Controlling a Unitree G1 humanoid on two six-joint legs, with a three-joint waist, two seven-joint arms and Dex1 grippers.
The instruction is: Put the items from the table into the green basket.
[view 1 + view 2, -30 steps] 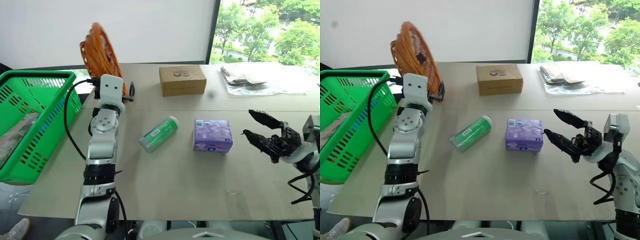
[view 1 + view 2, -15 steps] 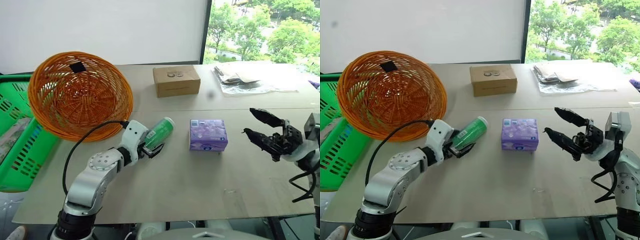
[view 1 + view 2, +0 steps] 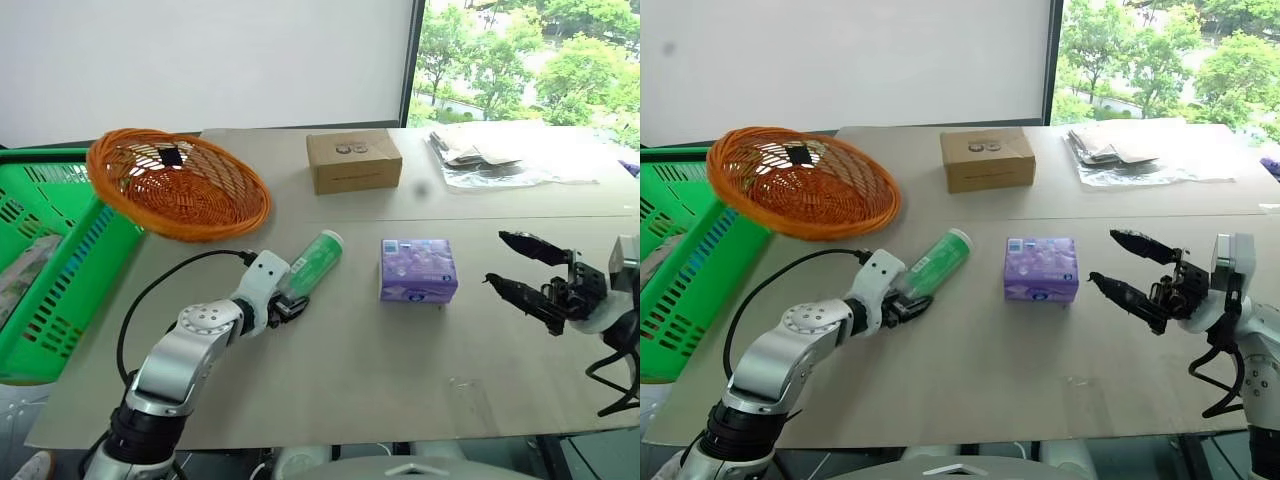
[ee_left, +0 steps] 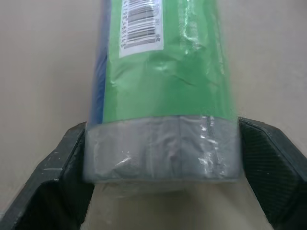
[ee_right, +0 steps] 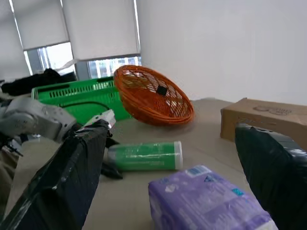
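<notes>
One pale bench (image 3: pixel 330 400) under a white wall and window, left pincer (image 3: pixel 285 303) clamped on the tube (image 3: pixel 312 262), tissue pack (image 3: pixel 418 270) mid-bench, right pincer (image 3: pixel 522 268) spread wide, green basket (image 3: pixel 60 290) off the left edge.

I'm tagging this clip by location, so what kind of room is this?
Probably an office or lab room set up for a sorting trial: a plain beige table beside a large window facing trees, a blank white wall, and a green basket at the table's edge.
</notes>
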